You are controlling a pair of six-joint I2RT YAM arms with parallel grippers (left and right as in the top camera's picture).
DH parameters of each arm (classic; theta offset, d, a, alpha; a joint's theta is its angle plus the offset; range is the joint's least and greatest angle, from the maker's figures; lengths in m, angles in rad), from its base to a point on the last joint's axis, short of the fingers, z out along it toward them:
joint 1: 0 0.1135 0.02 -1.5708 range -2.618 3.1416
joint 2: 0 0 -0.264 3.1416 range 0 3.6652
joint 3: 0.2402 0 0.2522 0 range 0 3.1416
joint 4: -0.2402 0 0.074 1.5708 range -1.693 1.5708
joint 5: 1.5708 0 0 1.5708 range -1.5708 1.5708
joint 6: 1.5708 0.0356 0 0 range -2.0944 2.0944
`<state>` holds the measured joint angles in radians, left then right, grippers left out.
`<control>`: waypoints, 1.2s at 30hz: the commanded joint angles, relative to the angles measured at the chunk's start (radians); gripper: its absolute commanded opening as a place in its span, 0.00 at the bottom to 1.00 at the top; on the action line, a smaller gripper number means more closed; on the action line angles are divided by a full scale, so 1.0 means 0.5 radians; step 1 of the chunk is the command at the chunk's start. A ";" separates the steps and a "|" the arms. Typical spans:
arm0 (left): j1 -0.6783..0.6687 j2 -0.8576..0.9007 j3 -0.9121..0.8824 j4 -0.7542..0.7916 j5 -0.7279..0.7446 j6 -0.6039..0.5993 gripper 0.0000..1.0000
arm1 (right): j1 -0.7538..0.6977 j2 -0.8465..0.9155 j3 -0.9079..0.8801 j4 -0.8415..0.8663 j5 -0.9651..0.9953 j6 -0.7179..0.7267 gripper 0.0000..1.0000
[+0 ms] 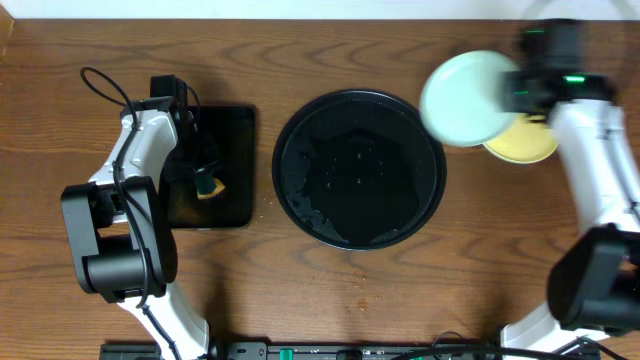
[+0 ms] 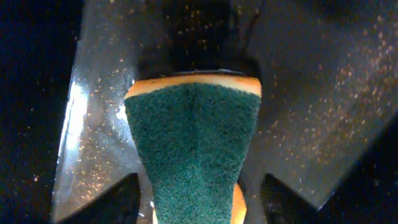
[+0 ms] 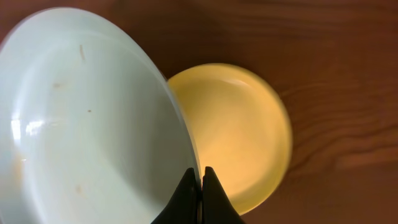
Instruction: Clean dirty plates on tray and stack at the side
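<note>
Your right gripper (image 3: 200, 173) has its fingers pressed together on the rim of a pale mint-blue round plastic plate (image 3: 93, 124). That plate shows a few faint brownish flecks and covers the edge of a pale yellow round plastic plate (image 3: 242, 137), which looks clean. Both plates are just right of the large glossy round black tray (image 1: 360, 97), whose floor looks wet. Your left gripper (image 2: 199, 202) is over the small black rectangular tray (image 1: 235, 150), fingers spread either side of the green-and-yellow sponge (image 2: 196, 143)
</note>
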<state>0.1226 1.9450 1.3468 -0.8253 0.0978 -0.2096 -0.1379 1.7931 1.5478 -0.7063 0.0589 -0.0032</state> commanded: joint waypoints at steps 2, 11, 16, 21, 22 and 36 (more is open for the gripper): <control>0.010 0.015 -0.005 0.000 -0.025 0.019 0.75 | -0.430 0.085 0.005 0.056 -0.518 0.032 0.01; 0.011 0.015 -0.005 0.000 -0.026 0.019 0.83 | -0.630 0.346 0.005 0.128 -0.555 0.003 0.43; 0.011 0.015 -0.005 0.000 -0.026 0.019 0.84 | -0.621 0.308 0.005 0.005 -0.932 0.003 0.64; 0.010 0.015 -0.005 0.000 -0.026 0.019 0.85 | -0.488 0.187 0.005 -0.493 -1.398 0.195 0.99; 0.010 0.015 -0.005 0.000 -0.026 0.019 0.85 | -0.462 0.188 0.005 -0.541 -1.397 0.246 0.99; 0.010 0.015 -0.005 0.000 -0.026 0.019 0.87 | -0.389 0.189 0.005 -0.568 -1.367 0.244 0.99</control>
<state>0.1226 1.9450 1.3468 -0.8249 0.0975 -0.2058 -0.3397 1.9099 1.5475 -0.9897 -0.6048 0.1036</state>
